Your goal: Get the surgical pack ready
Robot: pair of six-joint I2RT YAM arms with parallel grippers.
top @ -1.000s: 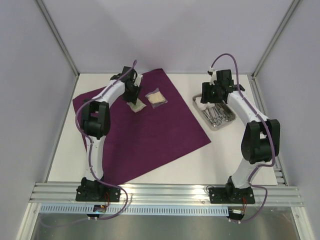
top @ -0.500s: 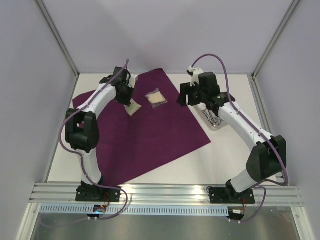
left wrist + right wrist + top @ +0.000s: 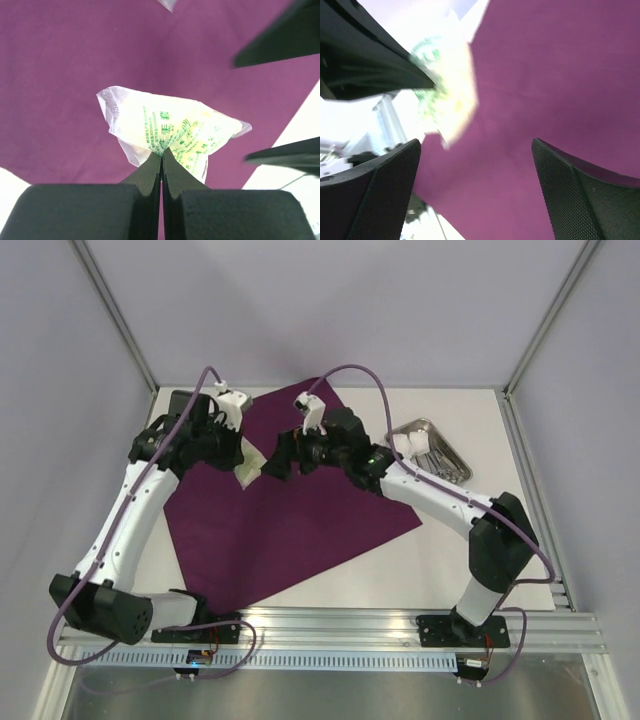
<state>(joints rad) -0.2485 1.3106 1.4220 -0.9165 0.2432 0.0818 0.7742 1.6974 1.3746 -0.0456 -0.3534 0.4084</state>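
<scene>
The deep-purple cloth (image 3: 300, 515) lies spread on the white table. My left gripper (image 3: 238, 452) is shut on a clear packet with green print (image 3: 248, 472), pinching its near edge (image 3: 170, 132) high above the cloth (image 3: 60, 60). My right gripper (image 3: 273, 466) reaches in from the right, open wide, close beside that packet. In the right wrist view the packet (image 3: 445, 95) is blurred, up and left of the open right gripper (image 3: 475, 145), not between its fingers. The steel tray (image 3: 448, 450) with white gauze (image 3: 405, 443) and steel instruments (image 3: 440, 455) stands at the right, off the cloth.
A corner of another clear packet (image 3: 167, 4) shows at the top edge of the left wrist view; in the top view the right arm covers that spot. Enclosure walls and posts ring the table. An aluminium rail (image 3: 330, 625) runs along the near edge.
The left gripper shut on the packet and drew it left and nearer. The right arm swung from the tray across to the cloth, its jaws opening wider, still moving beside the packet.
</scene>
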